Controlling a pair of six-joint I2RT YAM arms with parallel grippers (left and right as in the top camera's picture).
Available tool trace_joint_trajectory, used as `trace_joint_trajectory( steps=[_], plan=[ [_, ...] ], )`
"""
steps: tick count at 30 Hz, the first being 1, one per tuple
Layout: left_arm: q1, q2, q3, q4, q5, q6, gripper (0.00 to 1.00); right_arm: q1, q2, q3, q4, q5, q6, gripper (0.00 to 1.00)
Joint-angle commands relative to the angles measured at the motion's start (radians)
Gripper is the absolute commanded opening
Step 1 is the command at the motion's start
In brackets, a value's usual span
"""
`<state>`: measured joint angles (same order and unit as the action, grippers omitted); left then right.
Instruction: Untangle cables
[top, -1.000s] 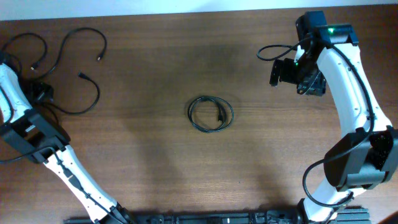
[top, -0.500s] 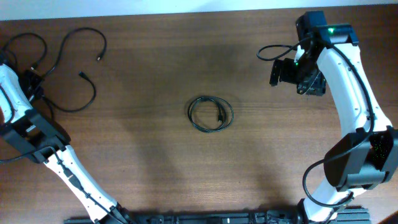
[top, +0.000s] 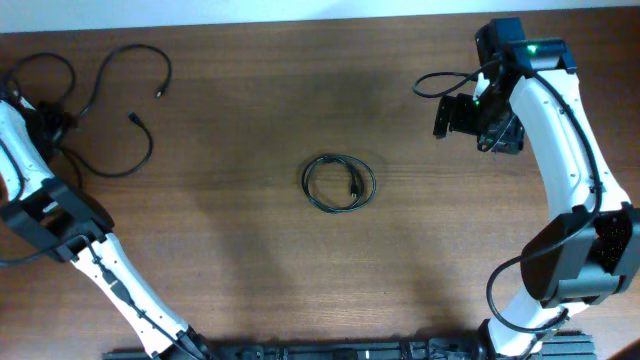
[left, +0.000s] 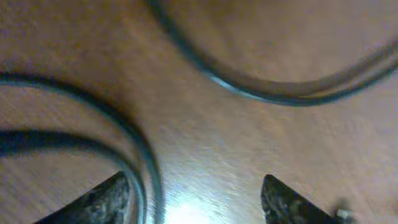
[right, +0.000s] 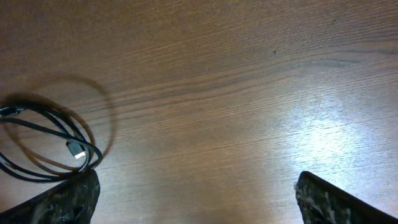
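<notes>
left gripper (left: 196, 199) spread low over tangled cables (left: 280, 99); closing may catch two strands, tightening the tangle. right gripper (right: 193, 202) spread, empty.

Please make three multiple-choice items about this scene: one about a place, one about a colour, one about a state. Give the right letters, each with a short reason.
1. Where does the coiled cable lie?
A. near the middle of the table
B. at the right edge
C. in the top-left corner

2. What colour is the coiled cable?
A. white
B. black
C. red

3. How is the right gripper?
A. shut on a cable
B. open, holding nothing
C. shut, holding nothing

Key: 1 A, the overhead view shows it mid-table; 2 B, it looks black in both views; 3 B, its wrist view shows it wide open over bare wood.
</notes>
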<state>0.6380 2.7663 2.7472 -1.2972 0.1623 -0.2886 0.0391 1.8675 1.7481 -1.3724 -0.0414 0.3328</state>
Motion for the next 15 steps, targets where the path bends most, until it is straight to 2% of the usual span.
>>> trace_joint_trajectory(
  steps=[1, 5, 8, 9, 12, 13, 15],
  plan=[
    [-0.003, -0.099, 0.031, -0.024, 0.074, -0.012, 0.99, 0.000, -0.008, 0.000, 0.000, 0.013, -0.003, 0.99],
    [-0.025, -0.173, 0.031, -0.049, 0.078, -0.014, 0.99, 0.000, -0.008, 0.000, 0.000, 0.013, -0.003, 0.99],
    [-0.063, -0.238, 0.031, -0.069, 0.090, -0.075, 0.99, 0.000, -0.008, 0.000, 0.000, 0.013, -0.003, 0.98],
    [-0.077, -0.255, 0.031, -0.082, 0.115, -0.074, 0.99, 0.000, -0.008, 0.000, 0.000, 0.013, -0.003, 0.99],
    [-0.156, -0.287, 0.031, -0.225, 0.327, -0.073, 0.98, 0.000, -0.008, 0.000, 0.000, 0.013, -0.003, 0.98],
    [-0.216, -0.283, 0.028, -0.275, 0.372, -0.027, 0.93, 0.000, -0.008, 0.000, 0.000, 0.013, -0.003, 0.99],
    [-0.320, -0.280, 0.028, -0.317, 0.372, 0.089, 0.93, 0.000, -0.008, 0.000, 0.000, 0.013, -0.003, 0.98]
  ],
)
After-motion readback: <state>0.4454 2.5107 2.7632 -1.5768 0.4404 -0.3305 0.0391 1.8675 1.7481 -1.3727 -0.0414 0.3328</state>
